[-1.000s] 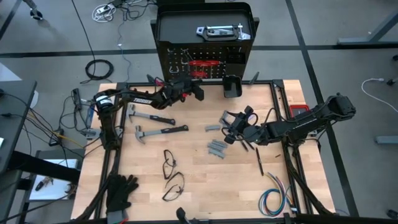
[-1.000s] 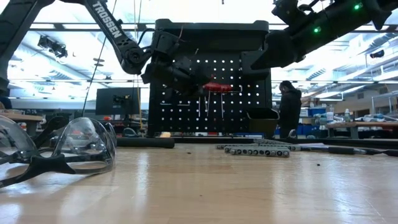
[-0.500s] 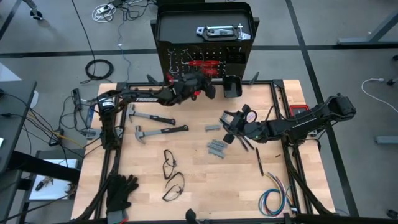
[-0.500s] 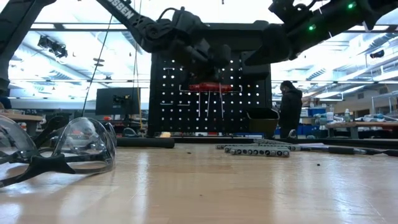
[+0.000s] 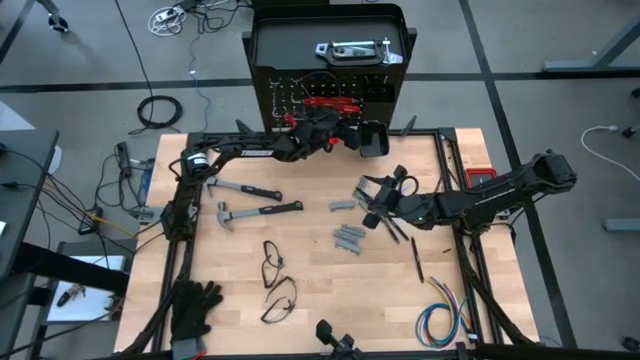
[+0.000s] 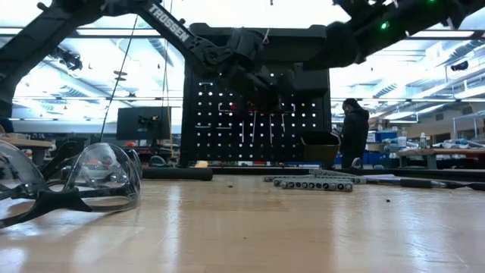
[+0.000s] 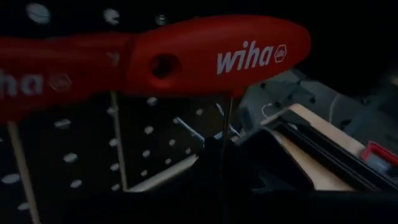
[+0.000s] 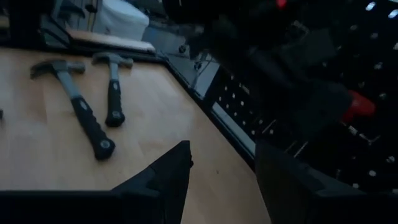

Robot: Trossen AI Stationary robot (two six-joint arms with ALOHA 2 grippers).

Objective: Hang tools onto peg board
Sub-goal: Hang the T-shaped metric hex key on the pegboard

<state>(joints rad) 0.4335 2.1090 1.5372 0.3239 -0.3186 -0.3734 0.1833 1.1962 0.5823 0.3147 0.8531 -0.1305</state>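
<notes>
left gripper (image 5: 345, 135) at peg board (image 5: 325, 95), jaws closed.

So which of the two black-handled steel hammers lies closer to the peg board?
The upper black-handled steel hammer, lying nearer the upright black perforated peg board; the other black-handled hammer sits farther toward the table's middle.

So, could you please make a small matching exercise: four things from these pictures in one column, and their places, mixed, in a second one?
Things:
1. two hammers
2. black gloves
3. red-handled tools
4. coloured wire bundle

Places:
A. hanging on the peg board
B. table's near right corner
C. table's near left corner
D. lying on the table, left side

Pairs: 1-D, 2-C, 3-A, 4-B
</notes>
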